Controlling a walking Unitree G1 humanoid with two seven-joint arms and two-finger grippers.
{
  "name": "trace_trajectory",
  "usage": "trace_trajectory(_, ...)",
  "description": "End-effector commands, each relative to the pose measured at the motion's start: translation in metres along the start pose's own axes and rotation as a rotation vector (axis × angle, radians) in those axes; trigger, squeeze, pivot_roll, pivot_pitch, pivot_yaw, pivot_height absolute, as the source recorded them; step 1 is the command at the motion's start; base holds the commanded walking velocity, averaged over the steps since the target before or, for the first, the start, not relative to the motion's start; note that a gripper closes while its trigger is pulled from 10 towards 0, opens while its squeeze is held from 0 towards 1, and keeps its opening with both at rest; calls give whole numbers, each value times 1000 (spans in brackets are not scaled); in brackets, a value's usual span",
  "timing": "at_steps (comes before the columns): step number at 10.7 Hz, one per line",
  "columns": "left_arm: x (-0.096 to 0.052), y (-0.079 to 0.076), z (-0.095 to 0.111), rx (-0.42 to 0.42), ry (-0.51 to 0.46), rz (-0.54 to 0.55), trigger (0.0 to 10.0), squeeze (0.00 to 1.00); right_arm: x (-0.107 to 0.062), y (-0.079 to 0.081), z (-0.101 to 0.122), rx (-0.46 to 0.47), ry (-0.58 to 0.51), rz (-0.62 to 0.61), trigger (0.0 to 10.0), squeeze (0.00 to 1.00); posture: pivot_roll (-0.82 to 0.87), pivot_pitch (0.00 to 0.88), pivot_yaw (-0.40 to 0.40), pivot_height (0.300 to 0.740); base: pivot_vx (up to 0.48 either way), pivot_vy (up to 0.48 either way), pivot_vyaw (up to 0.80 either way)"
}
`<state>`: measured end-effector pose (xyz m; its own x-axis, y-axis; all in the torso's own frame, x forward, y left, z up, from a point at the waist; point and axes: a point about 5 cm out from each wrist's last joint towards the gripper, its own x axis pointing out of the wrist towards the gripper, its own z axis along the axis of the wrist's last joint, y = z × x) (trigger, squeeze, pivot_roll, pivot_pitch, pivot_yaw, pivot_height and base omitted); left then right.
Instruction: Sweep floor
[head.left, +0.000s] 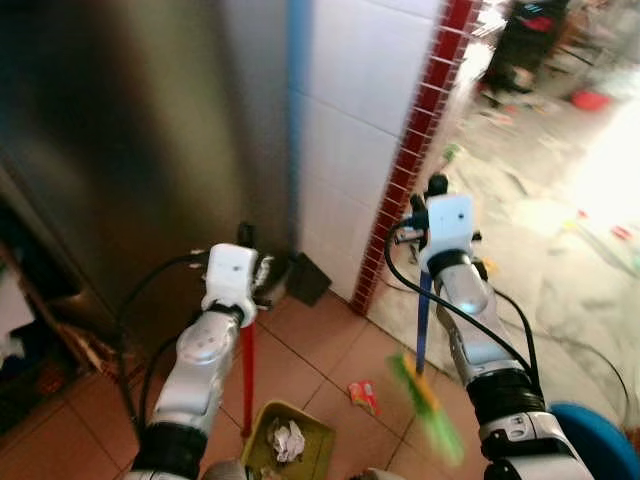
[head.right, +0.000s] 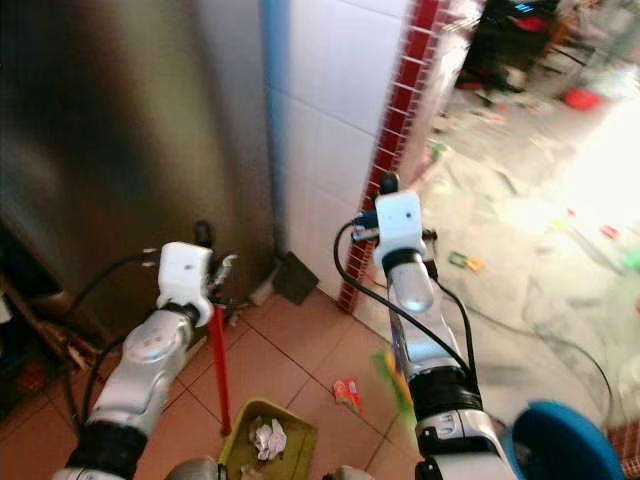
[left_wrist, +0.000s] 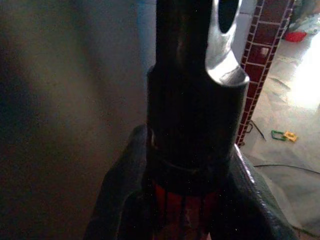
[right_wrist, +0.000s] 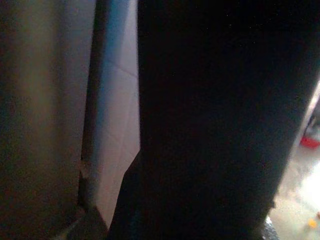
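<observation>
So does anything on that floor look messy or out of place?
Yes. A red wrapper lies loose on the terracotta tiles, unswept, between the dustpan, which already holds crumpled paper, and the broom's green bristles. More litter is scattered across the pale floor beyond.

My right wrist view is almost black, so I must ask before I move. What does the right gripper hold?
Observer: The right gripper is shut on a broom, on its blue handle. The green bristles are low, near the floor.
Operator: And the left one?
Observer: The left gripper is shut on the red handle of a dustpan.
Operator: Is litter still on the floor?
Observer: Yes. A red wrapper lies on the tiles between dustpan and bristles. Crumpled paper is already in the dustpan.
</observation>
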<state>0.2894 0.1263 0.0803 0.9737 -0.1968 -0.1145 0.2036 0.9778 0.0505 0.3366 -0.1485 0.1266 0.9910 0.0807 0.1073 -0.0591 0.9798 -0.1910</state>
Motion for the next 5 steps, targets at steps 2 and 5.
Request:
trace_trajectory(2, -5, 5, 21, -33, -91, 27, 10000, 0, 3, 0, 12, 42, -69, -18, 10000, 0, -9, 0, -10, 740, 0, 0, 0)
trace_trajectory(5, -19, 17, 27, -29, -123, 147, 10000, 0, -8, -8, -13, 120, 1, -82, 10000, 0, -15, 0, 22, 740, 0, 0, -800)
